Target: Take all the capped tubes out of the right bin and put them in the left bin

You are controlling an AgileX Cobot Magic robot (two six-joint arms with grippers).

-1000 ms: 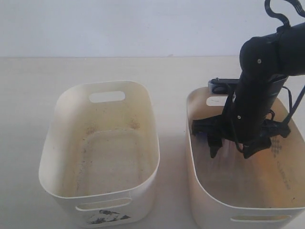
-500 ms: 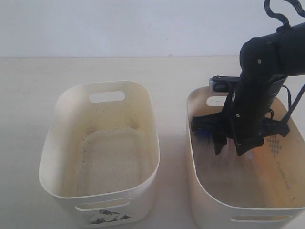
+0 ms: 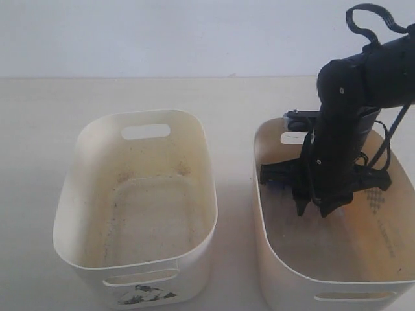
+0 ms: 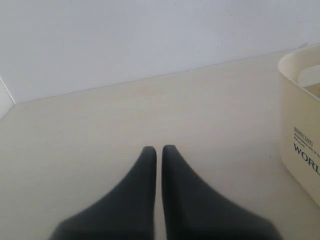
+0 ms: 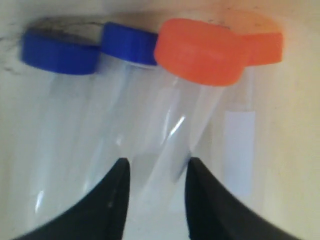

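Grasping an orange-capped tube in the right bin

We judge this as the pickup step. The right tool (image 5: 156,167) is down in the right bin (image 3: 272,259), fingers bracketing an orange-capped tube (image 5: 172,110); we cannot tell whether it is clamped. Three other capped tubes (image 5: 60,52) lie beside it. The left tool (image 4: 159,150) is pinched together, empty, over the counter (image 4: 100,115). Next we need a secure grip, a lift over the rim, and a carry to the left bin (image 3: 71,214).

Pale wall (image 3: 162,32) behind beige tabletop (image 3: 39,129)
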